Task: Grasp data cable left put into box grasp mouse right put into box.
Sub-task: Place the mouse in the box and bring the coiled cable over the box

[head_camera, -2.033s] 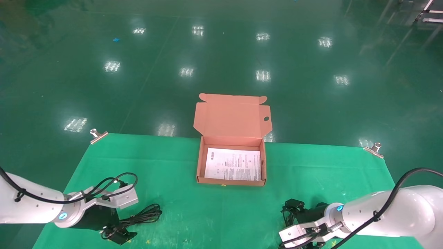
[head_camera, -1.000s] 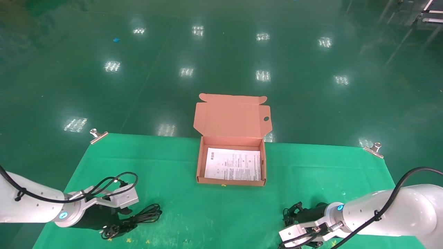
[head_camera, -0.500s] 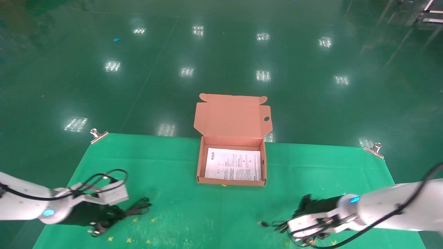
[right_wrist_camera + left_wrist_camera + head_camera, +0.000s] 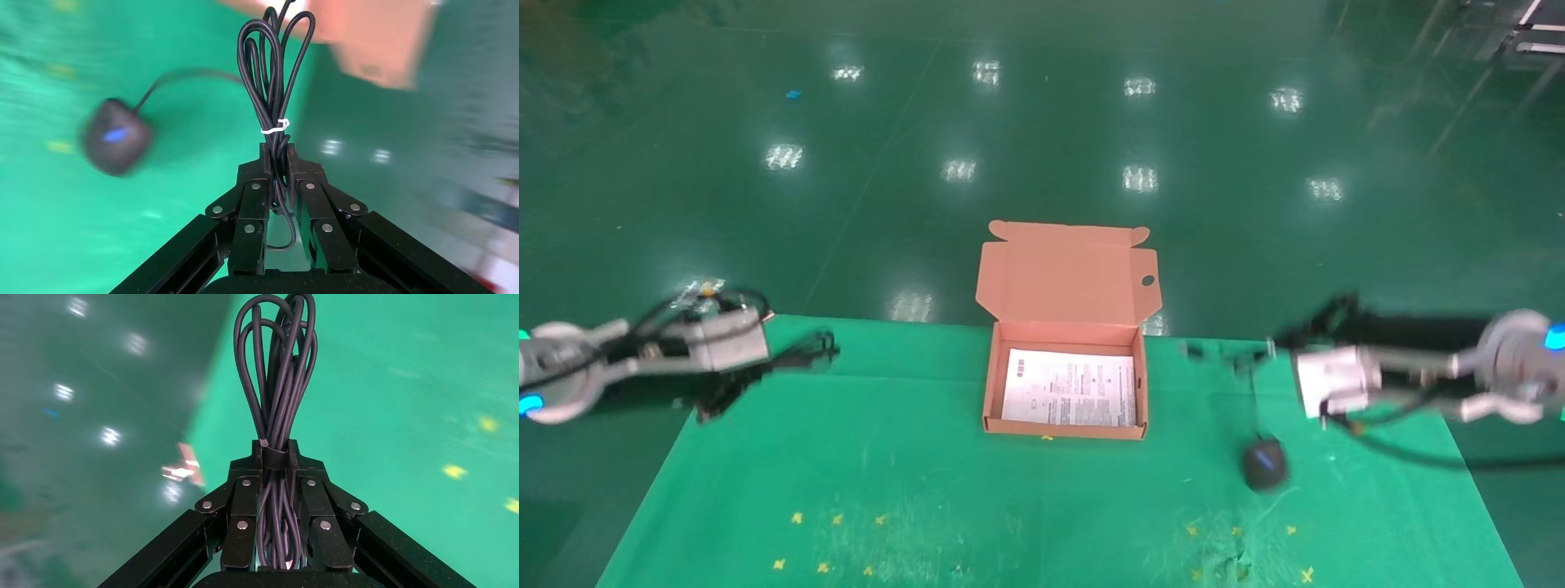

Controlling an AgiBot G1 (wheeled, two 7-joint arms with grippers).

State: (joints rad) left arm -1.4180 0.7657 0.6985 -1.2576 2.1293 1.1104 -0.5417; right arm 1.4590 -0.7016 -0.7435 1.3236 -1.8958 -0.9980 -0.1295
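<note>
The salmon-orange box [image 4: 989, 384] stands open at the middle of the green cloth, lid up at the back, a white printed sheet inside. My left gripper [image 4: 774, 359] is raised over the cloth's far left corner. It is shut on the data cable [image 4: 818, 349], gripped at the tie [image 4: 275, 458], with the loops [image 4: 278, 367] sticking out past the fingertips. My right gripper [image 4: 1267, 351] is raised right of the box, shut on the tied coil of the mouse's thin cord [image 4: 273, 92]. The black mouse [image 4: 1264, 464] dangles on that cord below it, and shows in the right wrist view [image 4: 116, 136].
The green cloth [image 4: 928, 490] covers the table, with small yellow marks near its front edge. A metal clip [image 4: 182, 470] holds its far left corner. Beyond the far edge is glossy green floor. The box shows blurred in the right wrist view [image 4: 373, 37].
Both arms have risen from the front of the table and swung back. The left lifted the cable bundle off the cloth. The right lifted the cord coil, and the mouse now hangs free.
</note>
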